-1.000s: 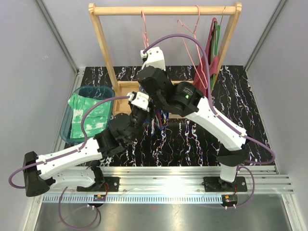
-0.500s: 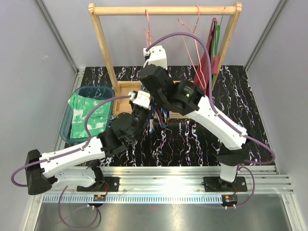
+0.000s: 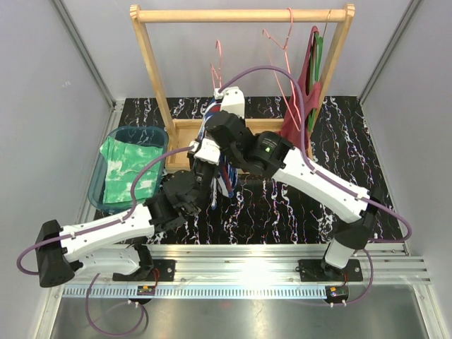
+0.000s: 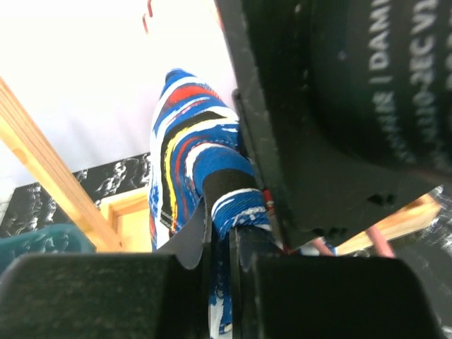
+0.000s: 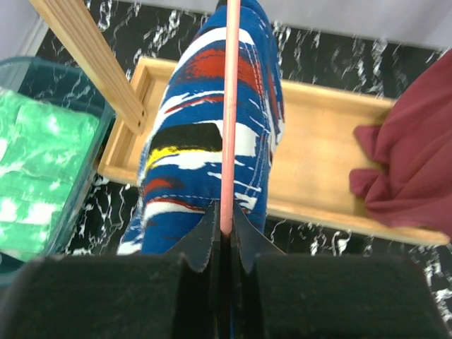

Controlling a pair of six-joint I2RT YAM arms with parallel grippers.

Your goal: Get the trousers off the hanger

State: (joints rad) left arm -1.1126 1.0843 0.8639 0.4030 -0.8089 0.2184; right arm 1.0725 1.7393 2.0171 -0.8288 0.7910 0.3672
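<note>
Here, blue trousers: draped over a pink hanger above the rack's wooden tray, near the far edge of the table and left of its middle. They are patterned with red, white, yellow and black patches.
Hanger: thin pink wire running down the middle of the cloth in the right wrist view. In the overhead view its hook stands below the rack's top rail, apart from it.
Right gripper: clenched on the hanger's wire, one finger on each side.
Left gripper: clenched on a fold of the blue trousers, with cloth pinched between the fingers. The right arm's black housing is just beside it.
Green trousers: folded, mint with white marbling, lying in the bin at the left edge.
Bin: teal and see-through, at the left edge, just beside the rack's left post.
Rack: wooden frame standing along the far edge.
Tray: pale wood, the rack's base, under the blue trousers.
Red garment: plain dark red, hanging at the rack's right end toward the far right corner, its lower part over the tray's right end.
Spare hanger: pink and bare, hooked on the rail right of the middle.
Table: black with white marbling.
</note>
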